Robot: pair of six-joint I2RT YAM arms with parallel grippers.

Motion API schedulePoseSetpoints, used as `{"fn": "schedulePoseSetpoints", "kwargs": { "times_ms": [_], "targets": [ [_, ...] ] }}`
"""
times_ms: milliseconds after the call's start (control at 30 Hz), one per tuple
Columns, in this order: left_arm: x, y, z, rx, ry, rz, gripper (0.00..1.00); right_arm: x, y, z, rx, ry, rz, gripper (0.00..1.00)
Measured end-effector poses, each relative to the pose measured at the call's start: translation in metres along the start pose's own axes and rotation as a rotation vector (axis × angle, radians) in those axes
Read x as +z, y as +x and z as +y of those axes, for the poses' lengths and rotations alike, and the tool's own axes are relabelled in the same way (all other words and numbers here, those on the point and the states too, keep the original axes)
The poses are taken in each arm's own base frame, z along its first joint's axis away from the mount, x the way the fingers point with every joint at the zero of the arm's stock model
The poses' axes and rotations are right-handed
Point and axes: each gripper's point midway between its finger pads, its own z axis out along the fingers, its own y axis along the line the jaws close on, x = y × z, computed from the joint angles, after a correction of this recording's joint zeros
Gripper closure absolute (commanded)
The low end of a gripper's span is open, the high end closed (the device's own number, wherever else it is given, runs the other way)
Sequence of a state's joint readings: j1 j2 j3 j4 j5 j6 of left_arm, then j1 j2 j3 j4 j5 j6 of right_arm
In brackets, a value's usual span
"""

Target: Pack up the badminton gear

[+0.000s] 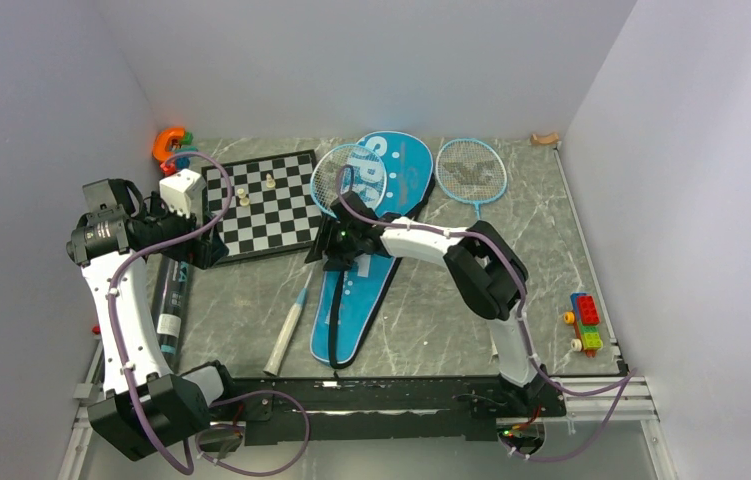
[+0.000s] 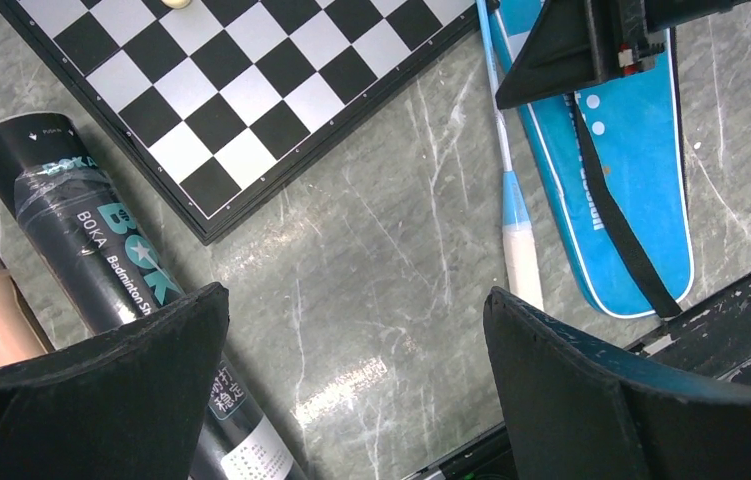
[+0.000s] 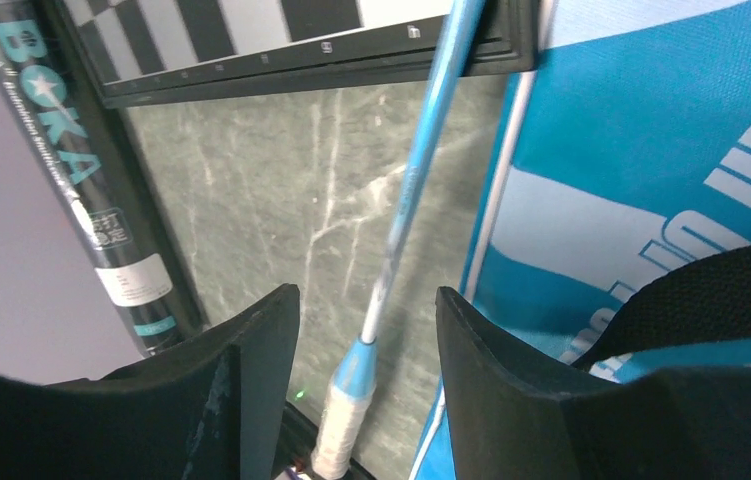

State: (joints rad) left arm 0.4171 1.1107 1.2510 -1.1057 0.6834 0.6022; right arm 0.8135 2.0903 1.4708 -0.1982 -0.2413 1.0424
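The nearer racket (image 1: 289, 335) lies slanted on the table (image 1: 421, 330), its head resting on the upper part of the blue bag (image 1: 396, 175) and its pale handle (image 2: 521, 260) pointing toward the arm bases, just beside the bag's left edge. The right gripper (image 3: 366, 300) is held directly above the thin blue shaft (image 3: 406, 190) with its jaws half open and closing on it. The left gripper (image 2: 356, 330) is spread wide and empty over bare table between the black tube (image 2: 101, 250) and the racket handle. The racket is judged to be light and stiff, though its shaft is narrow, smooth and likely to twist or slip in a pinch. The wrapped handle is thought to be the surer place to be taken, being thicker and less slick. The bag is judged soft and limp, so its opening would probably have to be held while anything is slid in. Its black strap (image 1: 334, 310) is draped along it and could be snagged. The tube is taken to be rigid, smooth and prone to rolling. It lies along the left edge of the table. A second racket (image 1: 470, 170) lies right of the bag, apart from it. No shuttlecocks can be made out. The chessboard (image 1: 266, 205) sits close against the shaft and crowds the approach from the left. An orange clamp (image 1: 166, 142) and toy bricks (image 1: 583, 320) lie well clear.
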Motion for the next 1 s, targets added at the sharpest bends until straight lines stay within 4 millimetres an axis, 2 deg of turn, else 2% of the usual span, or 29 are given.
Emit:
{"fn": "schedulePoseSetpoints", "kwargs": {
  "times_ms": [167,367,600,667,733,833,1000],
  "targets": [
    [0.000,0.000,0.000,0.007,0.001,0.001,0.01,0.015,0.005,-0.014,0.018,0.026,0.021,0.47],
    [-0.001,0.001,-0.001,0.017,0.000,0.002,0.01,0.032,0.002,-0.011,0.040,-0.014,0.017,0.54],
    [-0.003,0.007,-0.004,0.036,-0.006,0.008,0.01,0.037,-0.002,-0.011,0.053,-0.033,-0.004,0.86],
    [-0.001,0.010,-0.005,0.035,-0.002,0.016,0.06,0.036,-0.003,-0.015,0.056,-0.029,-0.015,0.94],
    [0.002,0.013,-0.007,0.037,0.005,0.027,0.12,0.030,-0.005,-0.019,0.064,-0.012,-0.025,1.00],
    [0.010,0.017,-0.013,0.054,0.008,0.041,0.13,0.011,-0.011,-0.021,0.033,0.002,-0.055,1.00],
    [0.030,0.030,-0.042,0.121,0.031,0.064,0.10,-0.041,-0.031,-0.008,-0.003,-0.028,-0.150,1.00]
  ]
}}
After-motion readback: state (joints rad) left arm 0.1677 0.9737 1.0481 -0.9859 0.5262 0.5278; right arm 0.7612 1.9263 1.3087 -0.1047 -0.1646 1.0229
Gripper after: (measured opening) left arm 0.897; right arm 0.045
